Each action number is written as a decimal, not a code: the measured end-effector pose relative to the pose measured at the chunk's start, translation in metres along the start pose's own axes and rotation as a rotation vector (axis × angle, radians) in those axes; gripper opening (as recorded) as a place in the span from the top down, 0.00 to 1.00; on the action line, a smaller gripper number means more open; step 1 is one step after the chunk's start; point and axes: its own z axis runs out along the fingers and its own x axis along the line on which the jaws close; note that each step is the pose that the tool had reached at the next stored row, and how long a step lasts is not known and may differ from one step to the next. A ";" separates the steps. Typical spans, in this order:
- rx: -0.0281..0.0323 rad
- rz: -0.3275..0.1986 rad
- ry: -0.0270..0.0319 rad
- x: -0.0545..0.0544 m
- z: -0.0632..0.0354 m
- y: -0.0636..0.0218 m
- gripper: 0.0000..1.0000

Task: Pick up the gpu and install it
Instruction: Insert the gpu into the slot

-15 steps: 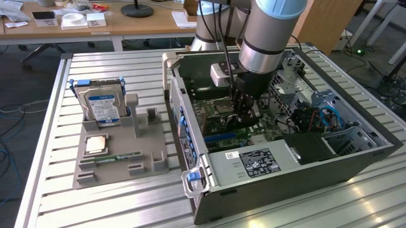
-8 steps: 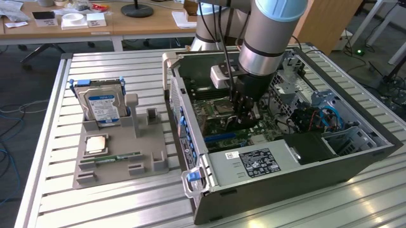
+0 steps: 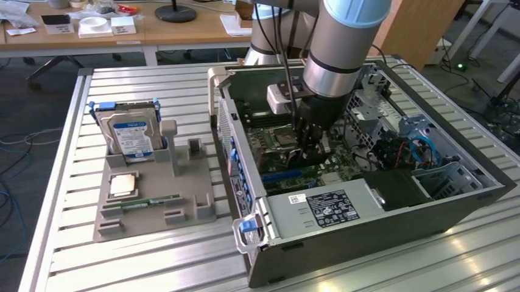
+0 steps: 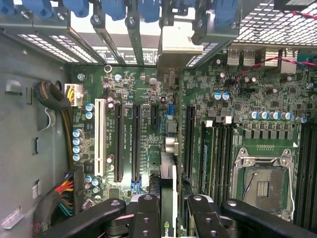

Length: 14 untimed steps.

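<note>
Tool (image 4: 171, 210) clamped the gpu (image 4: 168, 176) edge-on to the motherboard (image 4: 247, 94) (bracket (image 4: 179, 42) toward rear openings), presumably for slot alignment.

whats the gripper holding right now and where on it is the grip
The gpu, edge-on above the motherboard. The jaws of the gripper pinch its two flat faces at the upper edge.

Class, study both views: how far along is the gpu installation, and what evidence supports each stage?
Done: pick-up. The gpu is away from the parts tray and inside the open computer case. In hand: the gripper clamps it edge-on over the motherboard, with the bracket end toward the rear openings. Left: seating. Whether its edge has entered a slot cannot be told.
</note>
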 end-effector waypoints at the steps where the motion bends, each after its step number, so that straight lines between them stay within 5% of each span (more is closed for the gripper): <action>1: 0.0000 0.000 0.0000 0.000 0.0000 0.0006 0.74; 14: 0.0005 0.000 -0.0010 0.000 0.0043 0.0058 0.74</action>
